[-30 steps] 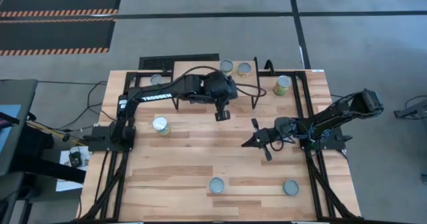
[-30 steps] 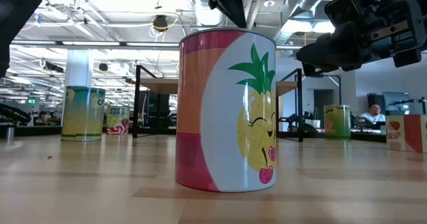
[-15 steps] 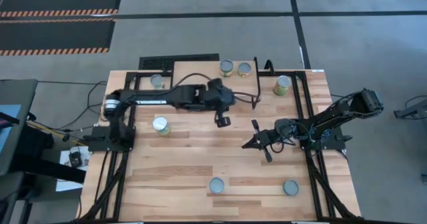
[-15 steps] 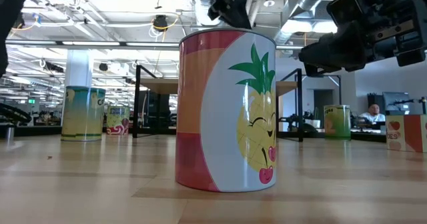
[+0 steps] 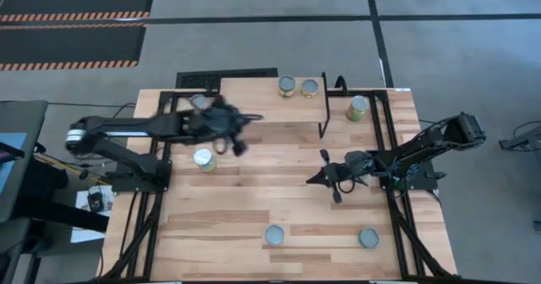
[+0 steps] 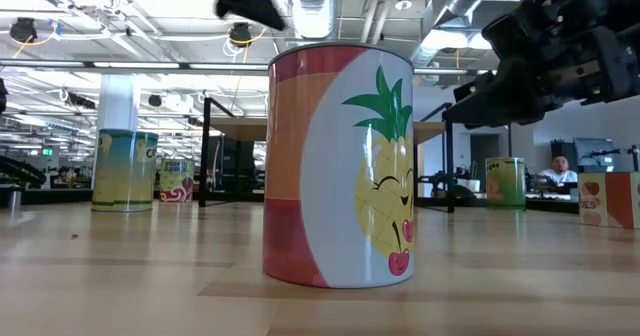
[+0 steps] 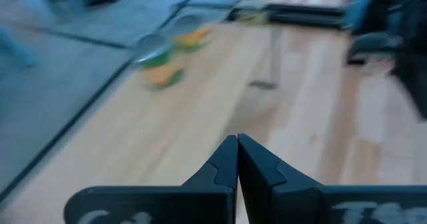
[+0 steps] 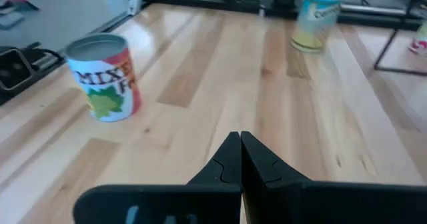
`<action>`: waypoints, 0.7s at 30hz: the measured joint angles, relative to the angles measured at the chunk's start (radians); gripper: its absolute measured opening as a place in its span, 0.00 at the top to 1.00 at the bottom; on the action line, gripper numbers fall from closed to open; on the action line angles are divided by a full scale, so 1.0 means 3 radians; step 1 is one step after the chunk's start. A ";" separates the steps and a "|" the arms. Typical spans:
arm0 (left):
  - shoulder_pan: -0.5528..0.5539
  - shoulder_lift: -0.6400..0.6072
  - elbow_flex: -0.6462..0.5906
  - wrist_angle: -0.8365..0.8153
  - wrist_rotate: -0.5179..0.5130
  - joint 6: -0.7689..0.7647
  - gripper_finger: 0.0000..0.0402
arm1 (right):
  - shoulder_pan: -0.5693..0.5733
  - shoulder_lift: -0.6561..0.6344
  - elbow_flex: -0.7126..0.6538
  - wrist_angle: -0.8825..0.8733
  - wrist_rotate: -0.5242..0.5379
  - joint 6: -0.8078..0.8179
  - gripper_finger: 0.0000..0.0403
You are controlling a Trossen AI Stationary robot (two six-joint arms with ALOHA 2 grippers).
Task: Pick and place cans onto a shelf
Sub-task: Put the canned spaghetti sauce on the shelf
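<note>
The shelf (image 5: 283, 111) stands at the table's far middle, and two cans (image 5: 287, 85) (image 5: 310, 87) stand on its far part. Other cans stand on the table: one right of the shelf (image 5: 358, 108), one at far left (image 5: 198, 101) partly under my left arm, a yellow-green one (image 5: 203, 159), and two near the front edge (image 5: 275, 235) (image 5: 368, 237). My left gripper (image 5: 238, 146) is shut and empty, above the table just right of the yellow-green can; its shut fingers show in the left wrist view (image 7: 237, 147). My right gripper (image 8: 233, 144) is shut and empty at mid-right (image 5: 325, 176).
The low view is filled by the red-orange pineapple can (image 6: 340, 166), with the shelf legs (image 6: 205, 151) behind it. The right wrist view shows a red-label can (image 8: 103, 77) and a yellow-green one (image 8: 315, 21). Black frame rails (image 5: 385, 132) run along the table's sides.
My left arm has swung from in front of the shelf toward the table's left edge, and its gripper now hangs beside the yellow-green can, still shut. The shelf's top is uncovered now. No can has moved.
</note>
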State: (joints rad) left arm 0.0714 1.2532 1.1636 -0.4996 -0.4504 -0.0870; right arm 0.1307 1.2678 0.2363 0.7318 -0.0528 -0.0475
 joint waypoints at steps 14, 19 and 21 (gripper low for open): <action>0.1686 -0.0747 -0.0189 -0.1579 0.0487 0.0357 1.00 | -0.0405 -0.0078 0.0126 0.0063 -0.0028 -0.0201 0.97; 0.2137 -0.0536 -0.0189 -0.1728 0.0680 0.0776 1.00 | -0.0637 -0.0265 0.0139 -0.0078 -0.0403 -0.0210 0.97; 0.2262 -0.0429 -0.0189 -0.1735 0.0714 0.0948 1.00 | -0.0658 -0.0363 0.0139 -0.0232 -0.0439 -0.0187 0.97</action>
State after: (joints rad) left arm 0.7500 1.1246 1.1069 -1.0201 -0.2364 0.1974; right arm -0.0667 1.1590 0.2779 0.6621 -0.1845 -0.1037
